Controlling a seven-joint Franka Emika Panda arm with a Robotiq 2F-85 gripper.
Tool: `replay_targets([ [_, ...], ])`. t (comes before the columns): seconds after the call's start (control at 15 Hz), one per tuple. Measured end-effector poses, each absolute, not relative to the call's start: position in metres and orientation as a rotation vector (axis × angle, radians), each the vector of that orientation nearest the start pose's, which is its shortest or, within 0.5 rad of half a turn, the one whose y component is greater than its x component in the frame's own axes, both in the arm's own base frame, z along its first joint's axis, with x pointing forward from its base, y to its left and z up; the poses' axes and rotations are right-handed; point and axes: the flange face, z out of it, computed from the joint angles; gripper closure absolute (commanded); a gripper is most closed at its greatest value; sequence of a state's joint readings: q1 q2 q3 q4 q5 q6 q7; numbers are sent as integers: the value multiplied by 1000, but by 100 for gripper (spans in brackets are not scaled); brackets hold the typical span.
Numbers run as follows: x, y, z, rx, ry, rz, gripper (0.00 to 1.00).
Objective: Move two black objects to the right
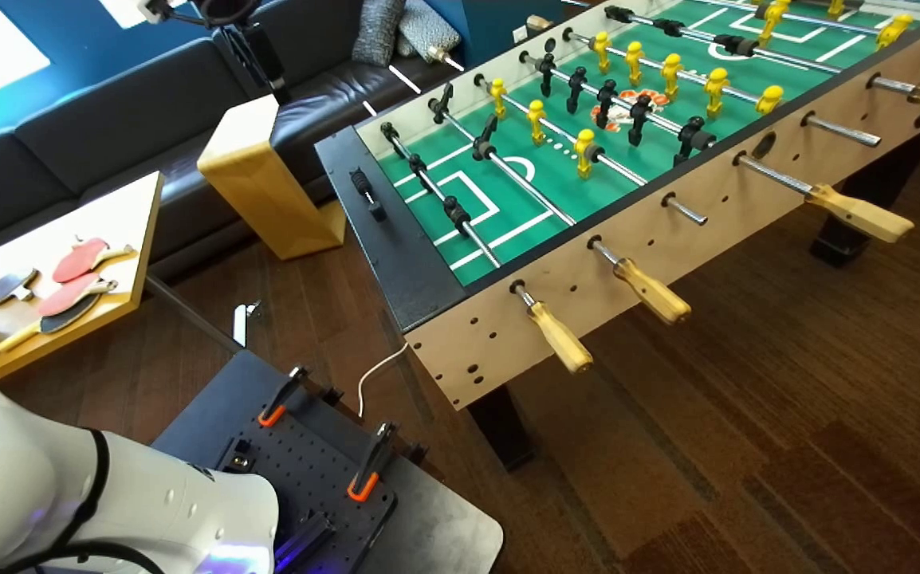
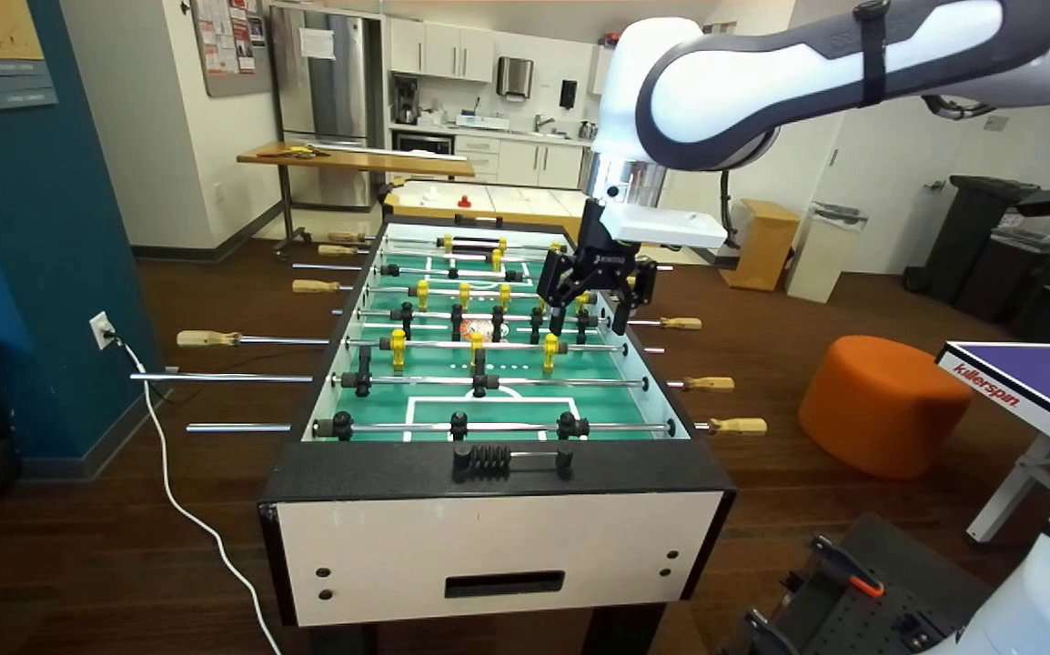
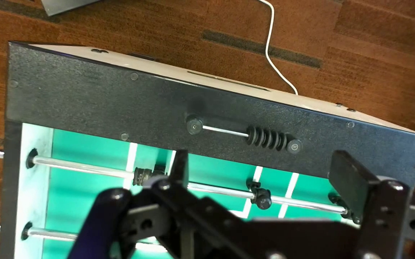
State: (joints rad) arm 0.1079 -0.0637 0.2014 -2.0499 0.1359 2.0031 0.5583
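Hovering above the table, the gripper is spread wide and holds nothing. The black beads sit bunched on the rod atop the end rail, against the post at right in the wrist view.

A white-and-gray robot arm stretches nearly level, higher than the table, then turns downward at the wrist. The black tool hangs pointing down, seen against one long edge in an exterior view. Its two fingers stand wide apart, one showing against a short edge in the wrist view. The arm's lower section stands apart from the table's nearest corner.
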Motion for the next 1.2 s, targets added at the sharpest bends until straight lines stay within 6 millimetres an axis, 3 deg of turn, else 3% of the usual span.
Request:
replay_targets([
  [0.6,511,177,461,-2982,483,26,0],
  [0.8,520,183,440,-2913,516,-23,0],
  [1.2,540,196,378,-2792,579,-118,0],
])
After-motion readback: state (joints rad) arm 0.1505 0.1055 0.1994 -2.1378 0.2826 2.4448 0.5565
